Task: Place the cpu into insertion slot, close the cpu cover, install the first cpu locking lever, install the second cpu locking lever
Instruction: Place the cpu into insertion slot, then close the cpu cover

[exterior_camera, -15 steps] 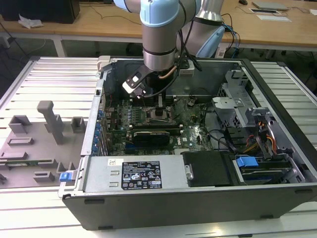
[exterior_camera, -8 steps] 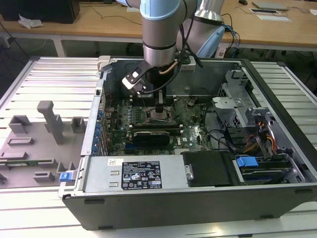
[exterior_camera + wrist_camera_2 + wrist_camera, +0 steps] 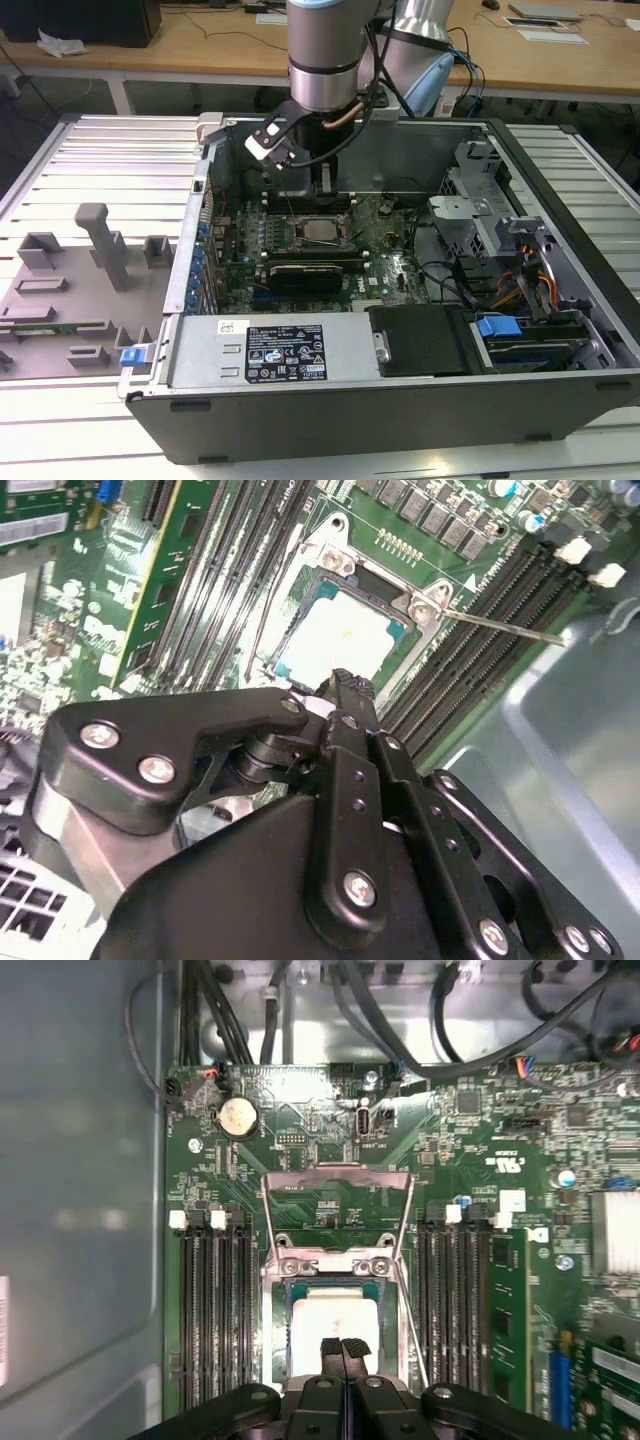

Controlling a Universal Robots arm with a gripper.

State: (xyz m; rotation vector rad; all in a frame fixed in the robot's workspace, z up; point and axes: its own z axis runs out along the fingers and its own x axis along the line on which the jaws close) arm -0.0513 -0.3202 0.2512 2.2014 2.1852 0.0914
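The cpu [image 3: 330, 1322] lies pale and square in the insertion slot [image 3: 286, 1332] on the green board; it also shows from the side as the cpu [image 3: 320, 230] and close up as the cpu [image 3: 338, 640]. The cpu cover [image 3: 336, 1171] stands swung open on its hinge, off the chip. A thin locking lever [image 3: 412, 1330] runs free along one side of the socket, and in the second wrist view a lever [image 3: 500, 626] sticks out unlatched. My gripper [image 3: 345, 1348] hovers just over the chip's edge, shut, with nothing between its pads. Its body [image 3: 322, 190] hangs inside the case.
Long black memory slots [image 3: 215, 1310] flank the socket on both sides. The open computer case [image 3: 560, 190] holds a drive cage [image 3: 470, 215], cables and a power unit [image 3: 290, 350]. A grey fixture tray [image 3: 60, 300] lies at the exterior view's left.
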